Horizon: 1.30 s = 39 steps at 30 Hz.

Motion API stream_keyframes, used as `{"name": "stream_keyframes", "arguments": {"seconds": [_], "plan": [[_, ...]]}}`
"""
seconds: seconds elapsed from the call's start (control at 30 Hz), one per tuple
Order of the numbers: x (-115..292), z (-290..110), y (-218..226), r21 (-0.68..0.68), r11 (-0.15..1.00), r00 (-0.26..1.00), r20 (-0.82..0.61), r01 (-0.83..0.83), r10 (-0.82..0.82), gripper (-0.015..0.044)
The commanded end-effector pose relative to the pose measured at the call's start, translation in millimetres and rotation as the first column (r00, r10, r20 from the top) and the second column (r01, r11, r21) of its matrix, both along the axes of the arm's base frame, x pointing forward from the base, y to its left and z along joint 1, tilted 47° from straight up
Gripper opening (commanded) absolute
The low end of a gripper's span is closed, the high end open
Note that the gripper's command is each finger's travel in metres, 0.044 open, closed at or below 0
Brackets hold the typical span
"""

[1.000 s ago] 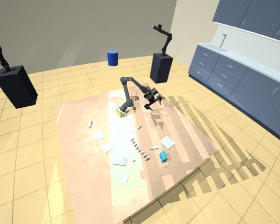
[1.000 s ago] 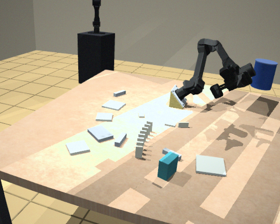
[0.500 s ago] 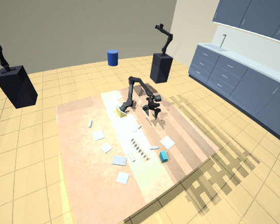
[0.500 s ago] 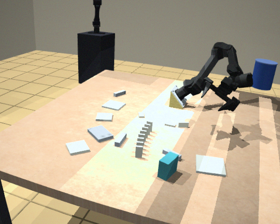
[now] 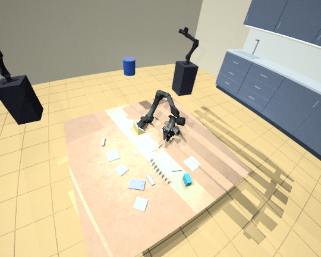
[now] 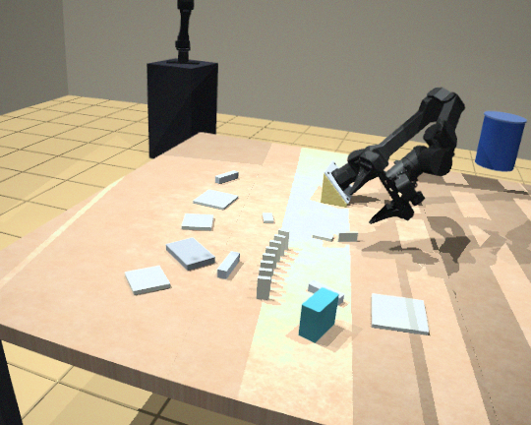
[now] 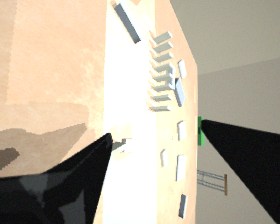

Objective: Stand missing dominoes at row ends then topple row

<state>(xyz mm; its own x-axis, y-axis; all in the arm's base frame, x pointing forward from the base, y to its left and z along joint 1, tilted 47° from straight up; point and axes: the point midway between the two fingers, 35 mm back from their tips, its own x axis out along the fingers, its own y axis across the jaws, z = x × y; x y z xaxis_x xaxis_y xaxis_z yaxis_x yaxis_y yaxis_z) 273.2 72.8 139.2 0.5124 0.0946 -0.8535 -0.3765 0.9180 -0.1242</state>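
One row of standing dominoes (image 6: 272, 256) is seen near the middle of the desk (image 6: 81, 315); seven or eight can be counted, the exact number being hard to settle because they overlap in every view. Two loose dominoes (image 6: 348, 237) are found lying flat just past the far end of the row, a longer pale bar (image 5: 176, 169) is found flat near the row's other end beside one teal block (image 6: 319, 315), and one more small pale piece (image 6: 267, 216) lies apart to the side. Five flat pale slabs (image 6: 190, 253) and three longer pale bars (image 6: 228, 264) are scattered around. One yellow wedge (image 6: 335, 191) is seen at the arm's foot, one blue cylinder (image 6: 500, 140) beyond the desk, and two dark pedestals (image 5: 17, 98) on the floor.

The fingers are spread wide with nothing between them. They are held low and angled down toward the desk, on the far side of the two flat dominoes, near them but apart; the row lies further off in the same direction. In the wrist view one flat domino is seen close beside a fingertip, partly cut off by it.

One longer pale bar is partly hidden behind the teal block in the exterior view
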Motion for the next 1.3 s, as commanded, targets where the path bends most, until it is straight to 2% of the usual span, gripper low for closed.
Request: {"name": "stream_keyframes", "arguments": {"seconds": [0.0, 0.17, 0.37, 0.5, 0.67, 1.27], "plan": [[-8.1, -49.6, -20.4, 0.086, 0.797, 0.757, -0.269, -0.597, 0.596, 0.0440], [-10.9, -59.9, -27.7, 0.198, 0.660, 0.622, -0.226, -0.724, 0.750, 0.0440], [-11.1, -66.8, -35.7, 0.268, 0.471, 0.467, -0.086, -0.840, 0.880, 0.0440], [-9.3, -70.2, -43.0, 0.289, 0.357, 0.387, 0.050, -0.888, 0.921, 0.0440], [-6.9, -72.6, -50.4, 0.219, 0.221, 0.264, 0.196, -0.950, 0.944, 0.0440], [-2.7, -75.2, -50.8, 0.215, 0.215, 0.259, 0.203, -0.953, 0.944, 0.0440]]}}
